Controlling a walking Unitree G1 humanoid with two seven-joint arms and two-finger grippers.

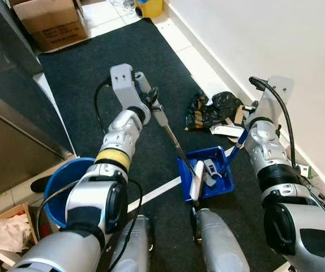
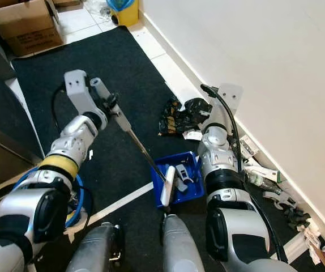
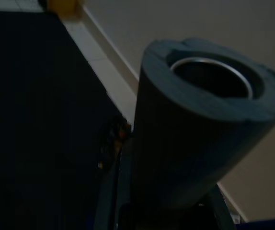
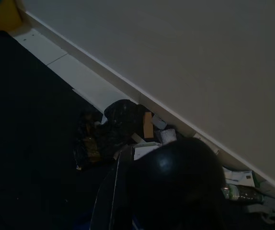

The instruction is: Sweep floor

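Blue dustpan (image 1: 208,178) at the robot's feet, broom handle (image 1: 176,146) in left tool (image 1: 151,99) (right tool's grip unclear), crumpled black bag (image 1: 210,110) beyond.

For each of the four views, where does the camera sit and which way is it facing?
Left eye: head, looking down at black mat, blue dustpan, both arms.
Right eye: same head, shifted; left gripper holds broom handle.
Left wrist: along that handle's grey end toward the wall.
Right wrist: toward litter pile at the baseboard.
Shared: both wrists see wall and mat.

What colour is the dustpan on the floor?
Blue; the dustpan shows best in the left eye view.
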